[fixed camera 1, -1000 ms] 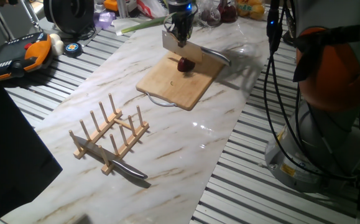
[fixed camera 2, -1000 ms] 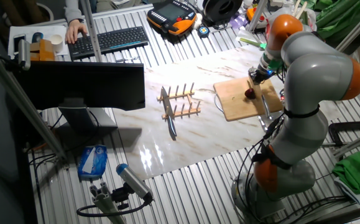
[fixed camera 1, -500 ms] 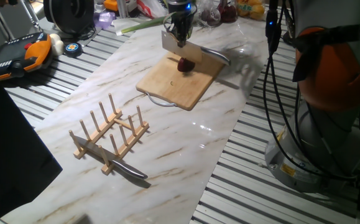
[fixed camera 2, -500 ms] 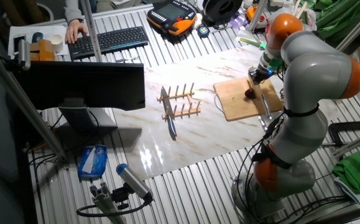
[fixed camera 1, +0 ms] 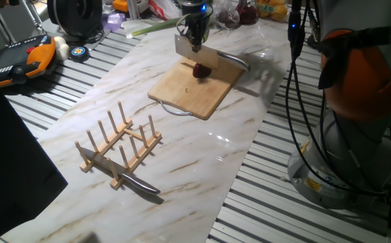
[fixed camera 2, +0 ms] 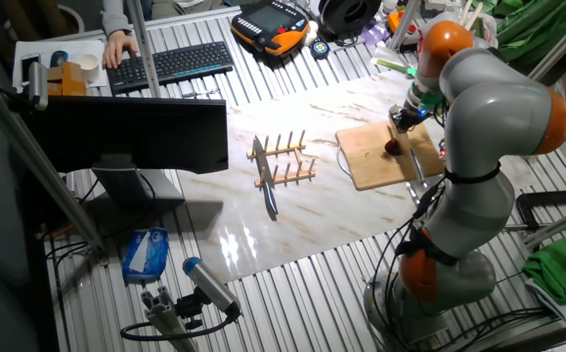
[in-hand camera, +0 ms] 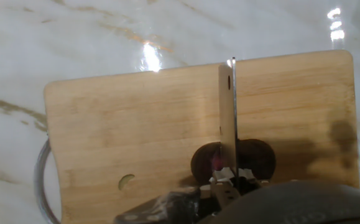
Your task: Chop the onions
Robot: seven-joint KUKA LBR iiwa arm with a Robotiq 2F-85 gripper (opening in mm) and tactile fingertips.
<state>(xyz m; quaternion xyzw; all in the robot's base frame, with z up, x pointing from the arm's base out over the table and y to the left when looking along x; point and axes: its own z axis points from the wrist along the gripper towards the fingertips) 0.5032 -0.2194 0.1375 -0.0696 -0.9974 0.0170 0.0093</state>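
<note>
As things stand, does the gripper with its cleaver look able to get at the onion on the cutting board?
Probably yes. The gripper holds the cleaver right above the onion, blade edge lined across its middle in the hand view. Nothing else lies on the cutting board to block it.

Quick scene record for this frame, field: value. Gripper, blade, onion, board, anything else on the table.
gripper: shut on cleaver
cleaver: blade edge down, over the onion's middle
onion: on the board, showing either side of the blade; cut depth cannot be told
board: wooden, on the marble table
rack: wooden, away from the board
knife: lying in the rack
</note>
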